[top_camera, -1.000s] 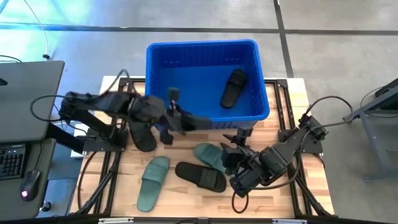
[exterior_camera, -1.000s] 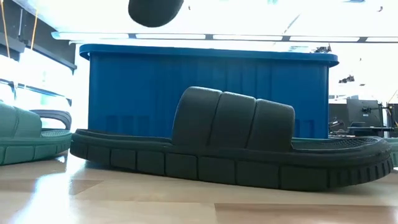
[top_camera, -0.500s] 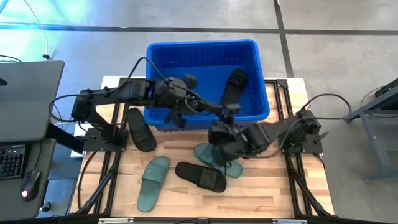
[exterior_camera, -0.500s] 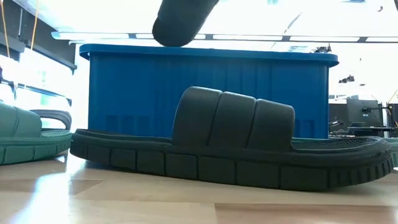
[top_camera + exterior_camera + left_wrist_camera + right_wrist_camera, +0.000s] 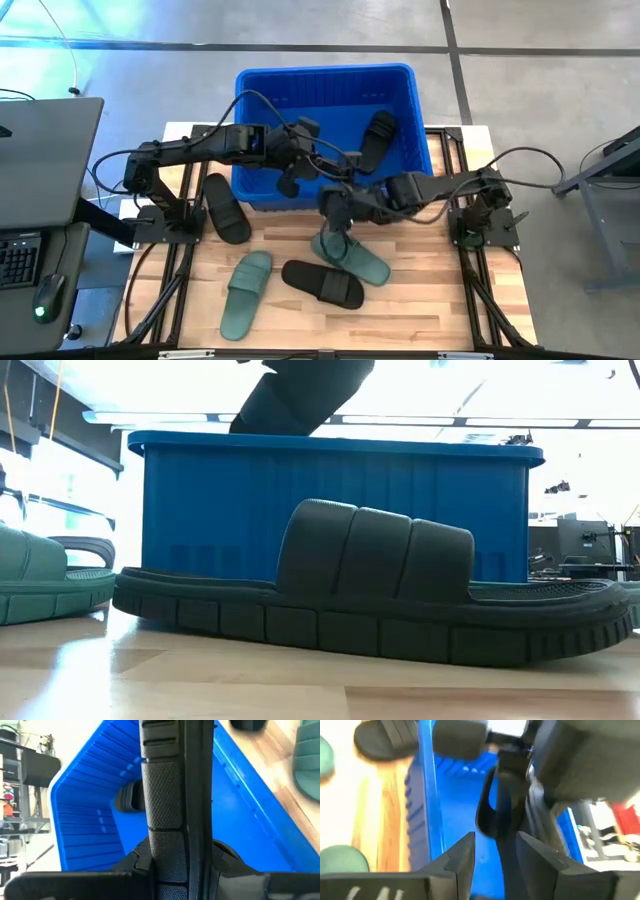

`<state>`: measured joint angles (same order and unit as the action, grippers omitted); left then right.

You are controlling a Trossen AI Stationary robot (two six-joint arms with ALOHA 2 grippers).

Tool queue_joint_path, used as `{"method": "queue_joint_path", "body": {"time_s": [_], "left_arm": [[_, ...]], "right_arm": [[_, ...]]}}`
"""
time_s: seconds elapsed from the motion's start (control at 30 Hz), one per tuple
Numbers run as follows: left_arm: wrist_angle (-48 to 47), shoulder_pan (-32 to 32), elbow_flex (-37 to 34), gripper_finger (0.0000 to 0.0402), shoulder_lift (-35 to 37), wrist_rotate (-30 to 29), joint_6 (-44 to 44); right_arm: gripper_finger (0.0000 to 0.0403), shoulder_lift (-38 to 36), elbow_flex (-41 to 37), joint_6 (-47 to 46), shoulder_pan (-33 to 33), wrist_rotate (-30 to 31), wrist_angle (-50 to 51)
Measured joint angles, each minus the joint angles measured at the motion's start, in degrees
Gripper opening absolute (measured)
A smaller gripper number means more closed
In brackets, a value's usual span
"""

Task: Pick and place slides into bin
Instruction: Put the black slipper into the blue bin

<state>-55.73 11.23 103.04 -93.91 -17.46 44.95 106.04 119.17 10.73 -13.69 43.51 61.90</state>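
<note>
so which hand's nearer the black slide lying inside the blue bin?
Left. The left hand is over the blue slotted plastic bin, near that black rubber slide; the right hand sits just outside its front wall.

I'm seeing two dark, matte-black jointed arms, each trailing looping black cables along its links; the left gripper (image 5: 177, 795) is holding a black slide with a finely stippled edge, and the right gripper (image 5: 495, 852) is showing two plain, wedge-shaped charcoal fingers

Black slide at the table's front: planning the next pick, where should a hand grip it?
Probably its wide strap, from above: the slide lies sole-down and flat, and the strap arches above the footbed, giving a raised band to pinch.
</note>
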Motion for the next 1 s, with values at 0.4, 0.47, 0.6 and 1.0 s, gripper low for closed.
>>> {"method": "queue_joint_path", "body": {"time_s": [0.4, 0.47, 0.6, 1.0], "left_arm": [[-4.0, 0.13, 0.05, 0.007, -0.2, -3.31, 0.14], [-5.24, 0.07, 0.13, 0.007, -0.61, -3.52, 0.41], [-5.93, -0.16, 0.07, 0.007, -1.34, -3.06, 0.26], [-4.45, -0.31, -0.04, 0.007, -1.46, -4.22, 0.13]], "right_arm": [[0.0124, -0.02, 0.06, 7.06, 5.36, -8.55, -1.49], [0.0124, 0.08, -0.04, 11.2, 4.74, -6.42, -2.9], [0.0124, 0.04, -0.04, 14.68, 3.52, -4.08, -4.37], [0.0124, 0.27, 0.09, 6.89, 6.72, -3.66, 0.65]]}}
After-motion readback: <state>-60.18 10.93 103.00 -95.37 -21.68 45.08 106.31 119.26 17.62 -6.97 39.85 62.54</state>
